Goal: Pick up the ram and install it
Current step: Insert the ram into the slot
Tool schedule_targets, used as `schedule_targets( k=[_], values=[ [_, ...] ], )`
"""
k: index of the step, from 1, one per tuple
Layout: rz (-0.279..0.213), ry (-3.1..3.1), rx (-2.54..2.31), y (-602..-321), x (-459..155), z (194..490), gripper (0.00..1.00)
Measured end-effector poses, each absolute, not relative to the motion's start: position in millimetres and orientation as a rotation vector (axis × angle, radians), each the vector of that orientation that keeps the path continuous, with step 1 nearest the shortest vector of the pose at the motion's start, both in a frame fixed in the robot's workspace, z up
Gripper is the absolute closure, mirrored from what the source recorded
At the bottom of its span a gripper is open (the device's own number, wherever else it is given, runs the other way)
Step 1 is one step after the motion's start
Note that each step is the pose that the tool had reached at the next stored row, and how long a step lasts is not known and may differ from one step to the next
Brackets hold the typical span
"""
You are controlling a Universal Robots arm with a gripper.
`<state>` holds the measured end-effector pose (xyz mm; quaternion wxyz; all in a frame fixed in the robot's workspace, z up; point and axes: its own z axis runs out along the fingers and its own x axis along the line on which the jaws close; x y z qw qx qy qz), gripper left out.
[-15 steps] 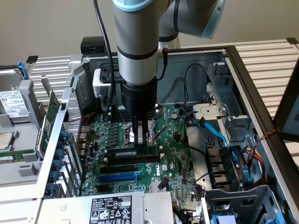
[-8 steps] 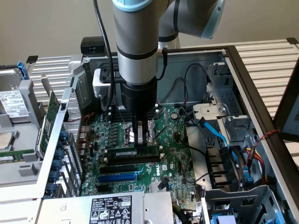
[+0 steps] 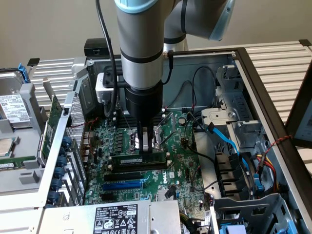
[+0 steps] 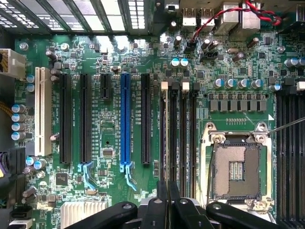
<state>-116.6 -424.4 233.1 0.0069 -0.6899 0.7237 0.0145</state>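
Green ram (image 3: pixel 140 158) upright in black memory slot (image 3: pixel 146 164), hand (image 3: pixel 143 147) clenched narrowly on its top edge

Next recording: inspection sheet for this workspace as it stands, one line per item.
Surface: motherboard in an open computer case on a slatted table.
Job's things: ram stands on edge in a memory slot beside the empty CPU socket; seating cannot be judged.
Clutter: hard drive outside the case, at the exterior view's left.
Grippers: gripper just over the ram's middle.
Cables: blue cables and red-black wires inside the case; black cable along the arm.
Surroundings: plain wall.
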Motion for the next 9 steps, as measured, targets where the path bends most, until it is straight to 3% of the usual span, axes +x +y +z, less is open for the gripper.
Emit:
schedule_targets(
  k=[9],
  values=[
    [0.039,2.262,-2.154,-424.5,-117.1,230.9,0.88]
  ],
)
